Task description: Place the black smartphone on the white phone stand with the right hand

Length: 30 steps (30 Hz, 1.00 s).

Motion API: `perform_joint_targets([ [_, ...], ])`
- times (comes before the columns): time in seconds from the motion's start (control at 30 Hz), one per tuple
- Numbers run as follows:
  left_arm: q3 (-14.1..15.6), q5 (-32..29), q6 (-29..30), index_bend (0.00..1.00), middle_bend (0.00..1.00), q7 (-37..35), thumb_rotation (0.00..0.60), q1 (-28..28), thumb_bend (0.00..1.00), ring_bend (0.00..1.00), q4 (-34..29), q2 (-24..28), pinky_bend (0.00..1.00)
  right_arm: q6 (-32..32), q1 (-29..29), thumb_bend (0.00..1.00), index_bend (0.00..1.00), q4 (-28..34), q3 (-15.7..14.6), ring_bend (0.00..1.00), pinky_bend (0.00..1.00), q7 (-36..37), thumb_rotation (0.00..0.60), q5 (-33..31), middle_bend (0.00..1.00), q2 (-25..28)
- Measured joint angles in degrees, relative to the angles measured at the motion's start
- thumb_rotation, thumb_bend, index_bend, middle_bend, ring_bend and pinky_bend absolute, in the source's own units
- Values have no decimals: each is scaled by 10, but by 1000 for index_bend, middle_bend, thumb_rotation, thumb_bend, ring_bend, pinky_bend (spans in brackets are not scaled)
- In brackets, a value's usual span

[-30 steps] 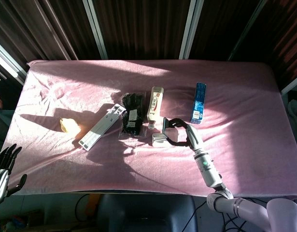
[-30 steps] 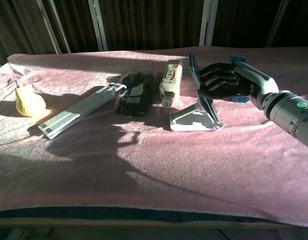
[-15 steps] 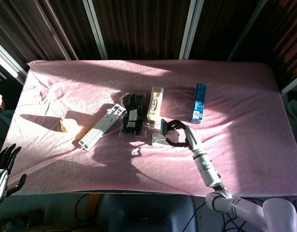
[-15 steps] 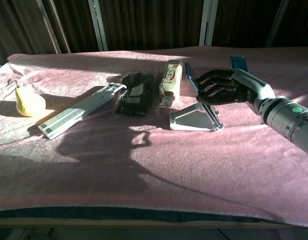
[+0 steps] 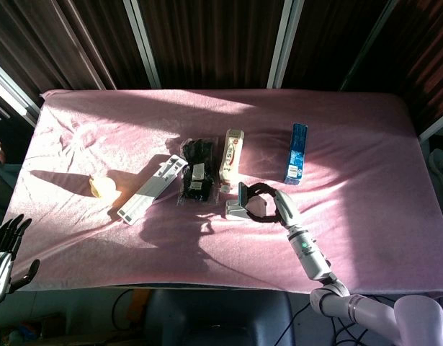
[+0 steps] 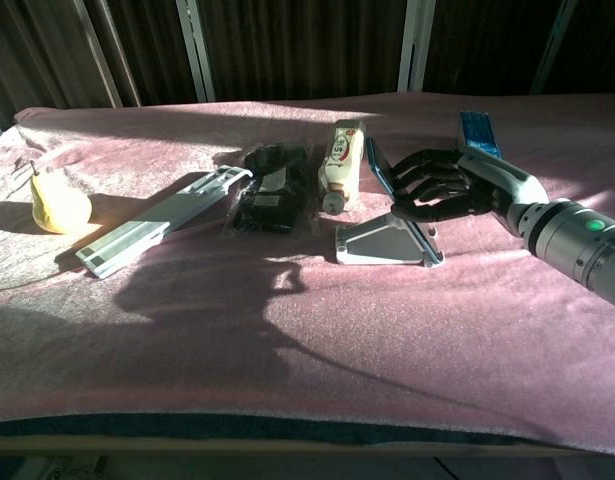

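One right hand (image 6: 442, 187) grips the black smartphone (image 6: 379, 165) on the white phone stand (image 6: 385, 240).

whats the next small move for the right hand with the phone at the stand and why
Probably open the fingers and let go of the black smartphone, since its bottom edge is already seated on the white phone stand. The right hand grips the phone leaning against the stand's slope, and the bottom edge has reached the stand's lip. The left hand hangs off the table edge, holding nothing.
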<state>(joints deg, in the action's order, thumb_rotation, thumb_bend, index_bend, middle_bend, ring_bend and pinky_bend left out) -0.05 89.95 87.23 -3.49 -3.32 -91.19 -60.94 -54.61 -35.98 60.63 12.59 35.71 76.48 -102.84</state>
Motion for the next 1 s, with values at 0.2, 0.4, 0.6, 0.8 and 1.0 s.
perform_joint_targets([
  [0.2, 0, -1, -1, 0, 0, 0, 600, 0, 363, 0, 0, 0, 122, -5, 1, 300, 0, 10, 0, 87, 104, -4, 600, 2, 191, 8],
  [0.4, 0, 1, 1, 0, 0, 0, 600, 0, 362, 0, 0, 0, 121, -12, 6, 265, 0, 31, -2, 37, 59, -18, 600, 5, 137, 21],
  [0.6, 0, 2, 5, 0, 0, -2, 600, 2, 362, 0, 0, 1, 121, -30, 24, 260, 0, 92, -17, 0, 5, -46, 600, 17, 39, 70],
  [0.8, 0, 2, 12, 0, 0, -7, 600, 6, 363, 0, 1, 4, 122, -59, 63, 259, 0, 169, -60, 0, 0, -180, 600, 28, 0, 166],
  [1.0, 0, 3, 15, 0, 0, -7, 600, 8, 362, 0, 1, 4, 122, -169, 157, 260, 0, 242, -100, 0, 0, -419, 600, 2, 0, 239],
])
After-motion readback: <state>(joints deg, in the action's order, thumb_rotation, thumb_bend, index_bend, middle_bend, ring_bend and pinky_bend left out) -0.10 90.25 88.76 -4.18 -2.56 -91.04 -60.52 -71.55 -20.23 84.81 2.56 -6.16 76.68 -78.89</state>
